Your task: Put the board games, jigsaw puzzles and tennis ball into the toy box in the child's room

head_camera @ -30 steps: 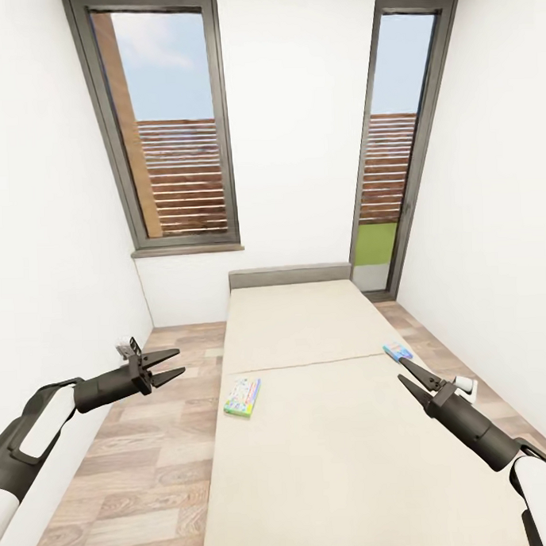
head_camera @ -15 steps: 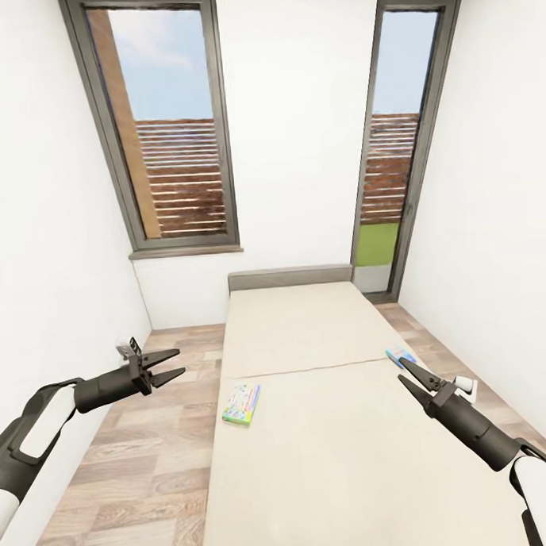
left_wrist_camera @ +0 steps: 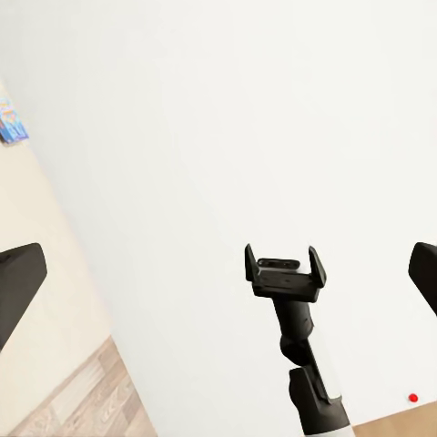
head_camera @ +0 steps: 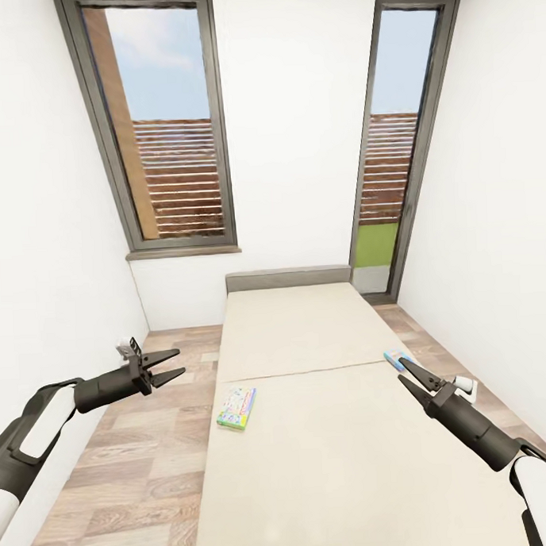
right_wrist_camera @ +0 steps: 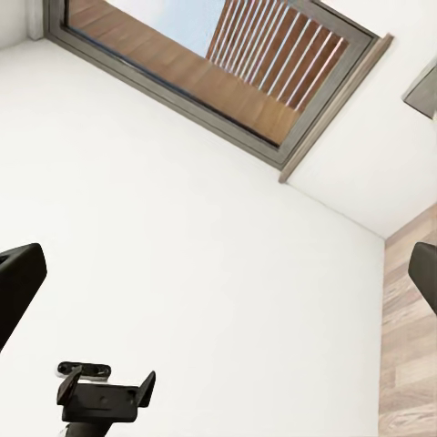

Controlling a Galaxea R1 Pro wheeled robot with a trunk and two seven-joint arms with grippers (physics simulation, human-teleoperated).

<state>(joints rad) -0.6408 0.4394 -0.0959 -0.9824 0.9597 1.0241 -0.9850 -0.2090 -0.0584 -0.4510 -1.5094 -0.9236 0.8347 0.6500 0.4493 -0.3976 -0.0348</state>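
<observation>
Two board games lie on the cream bed (head_camera: 327, 429). The green-edged box (head_camera: 237, 407) sits at the bed's left edge, its long axis running roughly up the bed, ahead and to the right of the left gripper (head_camera: 167, 366), whose jaws stand wide and empty over the floor (head_camera: 131, 470). That arm looks nearer to it. The light-blue box (head_camera: 397, 357) sits at the right edge, just beyond the right gripper (head_camera: 406, 370), also parted and empty. The left wrist view catches the light-blue box (left_wrist_camera: 11, 121) far across the mattress; the right wrist view shows a window (right_wrist_camera: 228, 68) instead.
</observation>
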